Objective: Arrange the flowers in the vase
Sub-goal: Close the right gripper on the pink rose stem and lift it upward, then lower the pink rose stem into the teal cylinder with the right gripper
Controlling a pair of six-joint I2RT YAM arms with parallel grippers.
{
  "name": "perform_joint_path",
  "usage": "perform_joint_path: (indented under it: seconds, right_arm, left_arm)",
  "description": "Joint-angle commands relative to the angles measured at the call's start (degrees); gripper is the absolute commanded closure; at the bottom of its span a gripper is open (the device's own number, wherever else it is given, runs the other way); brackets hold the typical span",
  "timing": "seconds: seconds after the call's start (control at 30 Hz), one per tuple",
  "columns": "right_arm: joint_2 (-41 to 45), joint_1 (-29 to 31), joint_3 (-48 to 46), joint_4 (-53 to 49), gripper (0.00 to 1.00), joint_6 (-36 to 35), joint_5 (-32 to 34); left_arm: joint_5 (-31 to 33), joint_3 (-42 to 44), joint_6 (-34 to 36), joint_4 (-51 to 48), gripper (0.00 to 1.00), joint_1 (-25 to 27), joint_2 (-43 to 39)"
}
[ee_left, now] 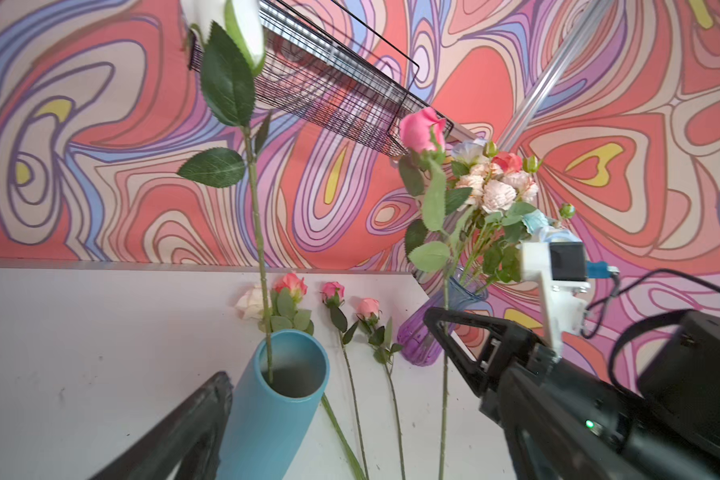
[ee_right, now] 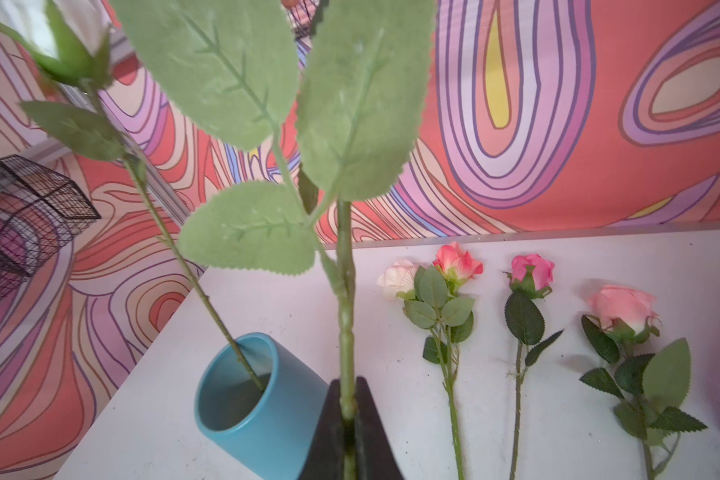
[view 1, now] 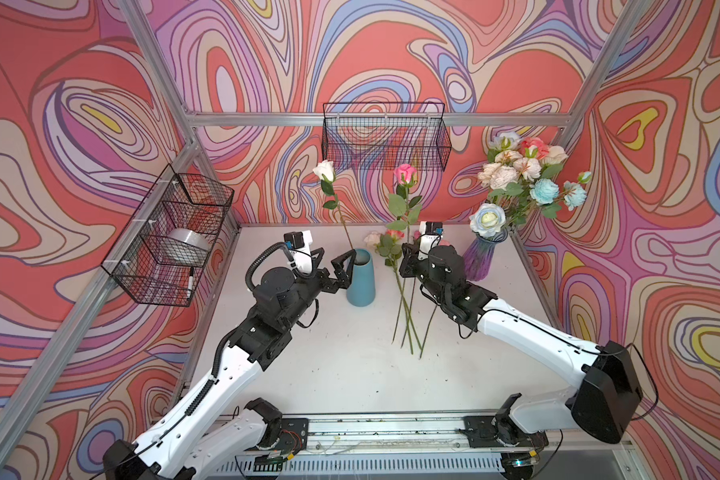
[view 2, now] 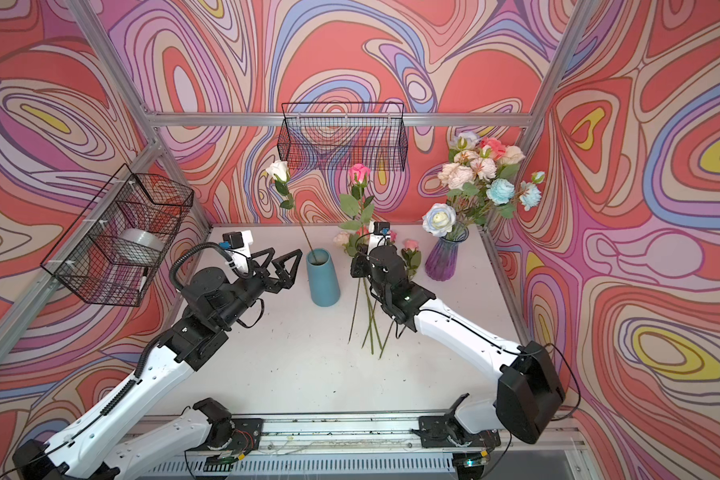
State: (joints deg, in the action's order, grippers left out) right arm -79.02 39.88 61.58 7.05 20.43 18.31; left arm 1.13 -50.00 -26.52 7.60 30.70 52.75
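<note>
Your white rose (view 1: pixel 324 170) stands in the blue vase (view 1: pixel 360 282) mid-table, its stem leaning on the rim. Just left of the vase, your left end effector (view 2: pixel 285 250) hangs with fingers spread wide, holding nothing. To the vase's right, your right end effector (ee_right: pixel 347 419) is clamped on the stem of an upright pink rose (view 1: pixel 405 174), close by the loose roses (ee_right: pixel 533 272) lying on the table (view 1: pixel 329 365); a purple vase (view 1: pixel 481 257) full of blossoms sits far right

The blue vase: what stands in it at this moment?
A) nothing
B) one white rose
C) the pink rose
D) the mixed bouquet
B: only the stem of the white rose goes into the blue vase; the pink rose is outside it, gripped by the right gripper.
</note>
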Motion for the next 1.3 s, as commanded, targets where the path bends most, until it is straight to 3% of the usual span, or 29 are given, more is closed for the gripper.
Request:
perform_joint_path:
  seconds: [0.0,0.27,0.47,0.83,1.13,1.27]
  right_arm:
    - [2.3,2.3,0.7,4.7,1.0,-5.3,4.0]
    - [-0.4,4.9,5.3,12.4,1.0,-14.9,4.0]
    - [-5.4,5.1,12.9,20.0,1.0,-21.5,2.7]
    - [-15.8,5.1,26.0,29.1,1.0,-25.6,0.2]
    - [-25.0,5.1,34.0,32.2,1.0,-31.8,2.4]
    - [-28.1,5.1,35.6,29.8,1.0,-31.1,3.4]
  left_arm:
    - [6.9,1.2,1.7,-0.6,0.0,-0.8,-1.8]
    - [12.0,4.6,2.1,3.7,0.0,-3.3,-5.2]
    - [7.3,8.3,-0.7,10.5,0.0,-6.5,-7.1]
    - [7.1,9.4,-5.8,11.1,0.0,-14.0,-6.8]
    - [3.6,8.9,-6.7,11.3,0.0,-14.7,-5.9]
    - [3.1,8.9,-6.9,11.4,0.0,-14.8,-5.6]
